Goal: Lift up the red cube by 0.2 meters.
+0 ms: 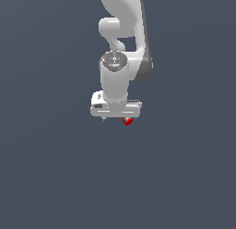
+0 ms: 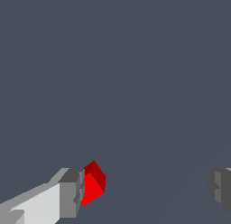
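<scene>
One red cube is the only coloured thing in the scene, tiny vs the white arm. Wrist view: claw is spread wide, fingers well apart, gripping nothing. Cube sits right against the inner pad of one finger, looks touching or nearly so, turned so a corner edge faces the cam w/ two faces showing, one bright red, one darker. Other finger is far off across the gap, only partly in frame, w/ plain dark grey table showing between them. Can't tell from this view whether cube rests on the table or is off it. Exterior view: arm comes down from the top of frame, wrist pointing down, white hand body of the claw lying crosswise. Cube peeks out just below the hand's lower edge, toward the exterior view's right of the hand's centre, mostly hidden by it. Fingers hard to make out here, only a small nub under the hand toward the exterior view's left. Table is a flat, even grey all round.
</scene>
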